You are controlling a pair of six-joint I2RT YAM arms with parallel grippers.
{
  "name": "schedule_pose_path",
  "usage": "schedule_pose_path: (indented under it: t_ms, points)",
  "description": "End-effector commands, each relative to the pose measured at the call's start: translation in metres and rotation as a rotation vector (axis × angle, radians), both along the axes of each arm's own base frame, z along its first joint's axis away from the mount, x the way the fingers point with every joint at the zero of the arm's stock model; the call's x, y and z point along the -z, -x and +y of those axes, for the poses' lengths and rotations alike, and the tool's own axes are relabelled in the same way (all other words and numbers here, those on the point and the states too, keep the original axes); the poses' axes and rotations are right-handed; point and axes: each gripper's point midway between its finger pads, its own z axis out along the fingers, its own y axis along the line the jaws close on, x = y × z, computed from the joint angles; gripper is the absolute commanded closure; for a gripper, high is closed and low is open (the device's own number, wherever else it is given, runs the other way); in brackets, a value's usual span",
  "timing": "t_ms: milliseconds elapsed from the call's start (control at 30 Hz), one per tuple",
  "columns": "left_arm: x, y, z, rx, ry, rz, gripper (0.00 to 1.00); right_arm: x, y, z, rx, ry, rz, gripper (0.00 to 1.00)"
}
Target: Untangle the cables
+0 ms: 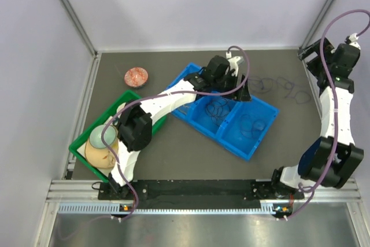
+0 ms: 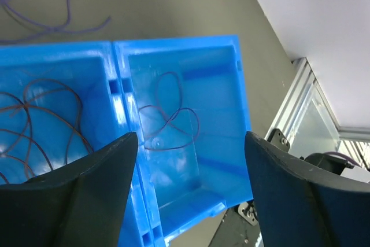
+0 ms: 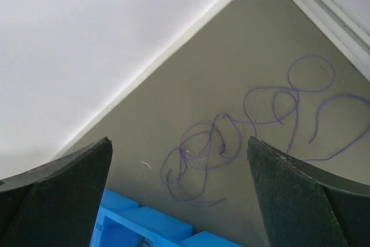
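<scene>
The cables are found in two places. A loose purple tangle (image 3: 231,143) is spread on the dark table (image 1: 173,160) beyond the blue bin (image 1: 245,151), near the far right corner. Thin dark cables are also lying inside the bin: a bigger bundle of loops (image 2: 40,120) in one compartment and a single small coil (image 2: 170,117) in the neighbouring one. Nothing is lifted; every cable that is seen rests on a surface.

The step in hand is judged to be the passing from one separated cable to the next: the pieces in the bin seem to be already put apart, while the tangle on the table is not yet worked. For the next move, one strand at the edge of this tangle must be chosen, and it must be pinched low, close to the table, because the wire is very thin and limp. A slow pull is needed, otherwise the other loops can be dragged along.

The left gripper (image 2: 189,140) is held above the compartment with the small coil; its jaws are wide apart and nothing is between them or touched by them. The right gripper (image 3: 179,141) is raised high at the right side and is pointed toward the tangle; its jaws are fully spread and empty too.
</scene>
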Motion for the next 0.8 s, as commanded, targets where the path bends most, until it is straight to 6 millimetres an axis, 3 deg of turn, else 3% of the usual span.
schedule_pose_path:
  t_ms: [0, 100, 167, 233, 267, 300, 367, 500, 567, 600, 700, 733, 767]
  points:
    - [-0.081, -0.010, 0.004, -0.005, 0.100, -0.185, 0.20, 0.034, -0.014, -0.009, -0.014, 0.000, 0.086, 0.01]
    - [-0.105, -0.021, 0.020, -0.061, 0.110, -0.232, 0.20, 0.064, -0.023, -0.009, -0.021, -0.002, 0.161, 0.01]
    - [-0.123, -0.036, 0.041, -0.120, 0.129, -0.256, 0.20, 0.081, -0.033, -0.006, -0.034, -0.003, 0.210, 0.01]
    - [-0.124, -0.053, 0.064, -0.183, 0.123, -0.256, 0.20, 0.096, -0.038, -0.003, -0.047, 0.003, 0.252, 0.01]
    - [-0.135, -0.057, 0.075, -0.208, 0.141, -0.270, 0.20, 0.105, -0.046, 0.002, -0.059, 0.011, 0.276, 0.01]
    - [-0.129, -0.062, 0.084, -0.228, 0.133, -0.257, 0.20, 0.111, -0.048, 0.002, -0.060, 0.022, 0.297, 0.01]
    - [-0.138, -0.075, 0.110, -0.282, 0.151, -0.260, 0.20, 0.117, -0.057, 0.002, -0.051, 0.033, 0.324, 0.01]
    - [-0.131, -0.095, 0.147, -0.363, 0.144, -0.246, 0.20, 0.156, -0.075, 0.009, -0.045, 0.012, 0.404, 0.01]
    - [-0.130, -0.098, 0.155, -0.380, 0.147, -0.239, 0.20, 0.157, -0.085, 0.013, -0.057, 0.012, 0.404, 0.01]
    - [-0.124, -0.099, 0.159, -0.384, 0.143, -0.227, 0.20, 0.172, -0.090, 0.020, -0.070, 0.017, 0.437, 0.01]
    - [-0.119, -0.102, 0.163, -0.387, 0.144, -0.219, 0.20, 0.180, -0.101, 0.023, -0.081, 0.088, 0.486, 0.02]
    - [-0.118, -0.102, 0.163, -0.386, 0.143, -0.216, 0.20, 0.198, -0.104, 0.027, -0.086, 0.115, 0.539, 0.02]
    - [-0.118, -0.102, 0.164, -0.386, 0.145, -0.213, 0.20, 0.194, -0.108, 0.026, -0.086, 0.149, 0.559, 0.02]
